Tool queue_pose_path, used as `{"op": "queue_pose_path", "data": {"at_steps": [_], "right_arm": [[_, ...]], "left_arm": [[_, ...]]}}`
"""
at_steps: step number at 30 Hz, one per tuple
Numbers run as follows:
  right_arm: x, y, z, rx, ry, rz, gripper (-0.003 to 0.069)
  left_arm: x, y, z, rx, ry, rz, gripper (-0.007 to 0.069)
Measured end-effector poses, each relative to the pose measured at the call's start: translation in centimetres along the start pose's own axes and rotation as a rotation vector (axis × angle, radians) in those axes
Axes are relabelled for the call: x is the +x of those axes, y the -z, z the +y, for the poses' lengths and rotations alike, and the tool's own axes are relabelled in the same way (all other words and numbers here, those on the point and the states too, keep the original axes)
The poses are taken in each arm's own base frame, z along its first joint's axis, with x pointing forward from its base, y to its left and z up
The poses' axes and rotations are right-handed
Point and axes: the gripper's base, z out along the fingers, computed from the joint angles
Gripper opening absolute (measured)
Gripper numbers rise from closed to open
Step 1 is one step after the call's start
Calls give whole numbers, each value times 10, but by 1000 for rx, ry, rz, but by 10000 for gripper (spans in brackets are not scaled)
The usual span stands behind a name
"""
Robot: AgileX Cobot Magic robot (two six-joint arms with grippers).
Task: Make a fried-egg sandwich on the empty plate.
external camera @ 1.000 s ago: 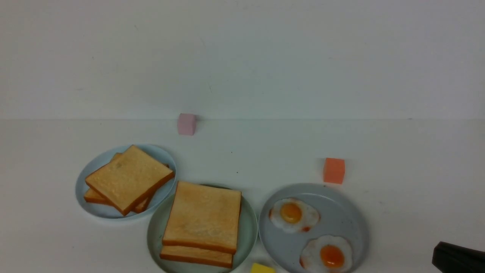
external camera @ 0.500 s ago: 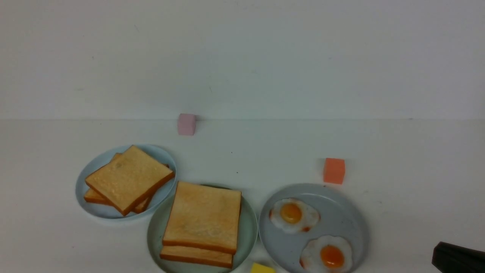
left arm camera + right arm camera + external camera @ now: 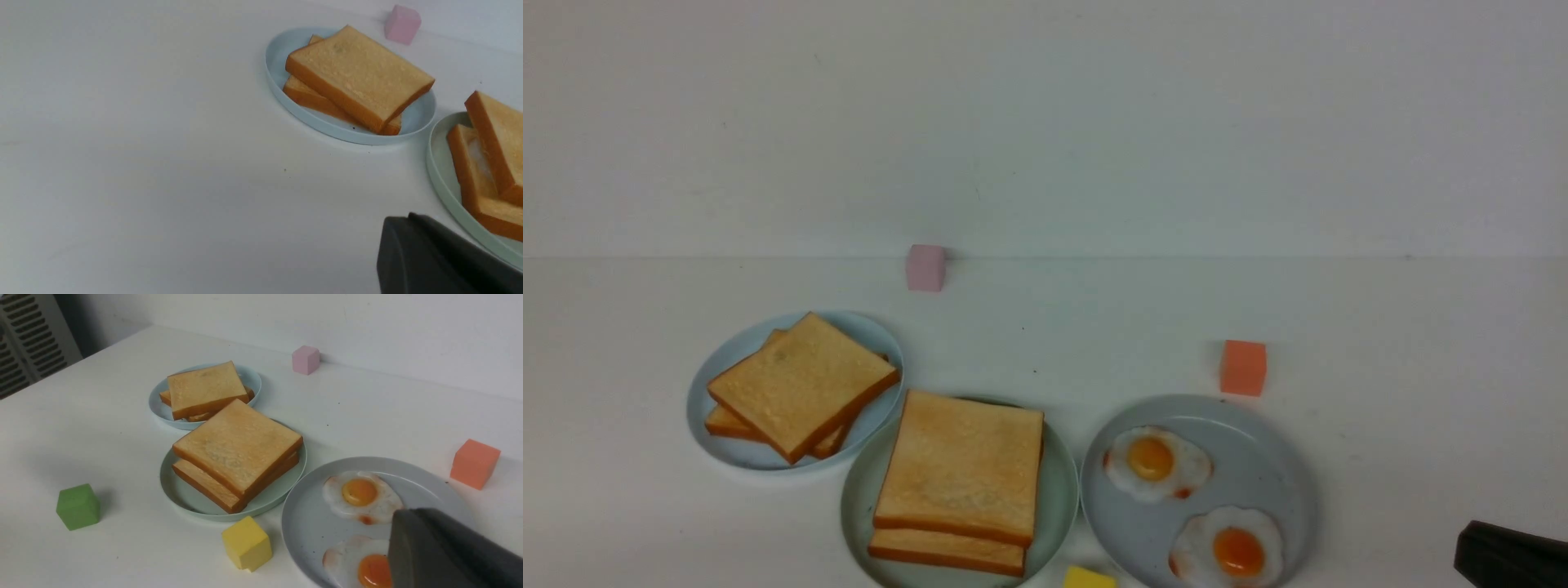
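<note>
On the mint-green plate (image 3: 854, 498) lies the fried-egg sandwich (image 3: 960, 469): two toast slices stacked, the upper one shifted back. A sliver of white egg (image 3: 477, 157) shows between the slices in the left wrist view. My left gripper (image 3: 408, 216) is shut and holds nothing, just off that plate's (image 3: 439, 179) rim; the front view does not show it. My right gripper (image 3: 1462, 543) hovers at the front right, shut and empty. In its own wrist view the right gripper (image 3: 404, 512) hovers over the near side of the egg plate, away from the sandwich (image 3: 237, 449).
A light-blue plate (image 3: 698, 408) at the left holds two loose toast slices (image 3: 800, 384). The grey-blue plate (image 3: 1258, 457) at the right carries two fried eggs (image 3: 1156, 464). Pink (image 3: 925, 267), orange (image 3: 1242, 367), yellow (image 3: 1088, 578) and green (image 3: 77, 506) cubes stand around.
</note>
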Motion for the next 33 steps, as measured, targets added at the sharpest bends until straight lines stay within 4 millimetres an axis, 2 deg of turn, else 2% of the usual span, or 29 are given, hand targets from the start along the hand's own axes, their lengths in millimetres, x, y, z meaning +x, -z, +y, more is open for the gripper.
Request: {"op": "queue_pose_path", "data": {"at_steps": [18,25,29,33], "right_arm": [[0,0,0,-1,-2,-3,46],[-1,18,-8,112,14,-69,51],[12,33,-15,253,42,-10,57],[33,37,-21,369,14,-11,63]], "left_arm": [[0,0,0,5,16,2,-13],[0,0,0,5,17,2,-13],[0,0,0,5,17,2,-11],[0,0,0,5,17,2,-9]]}}
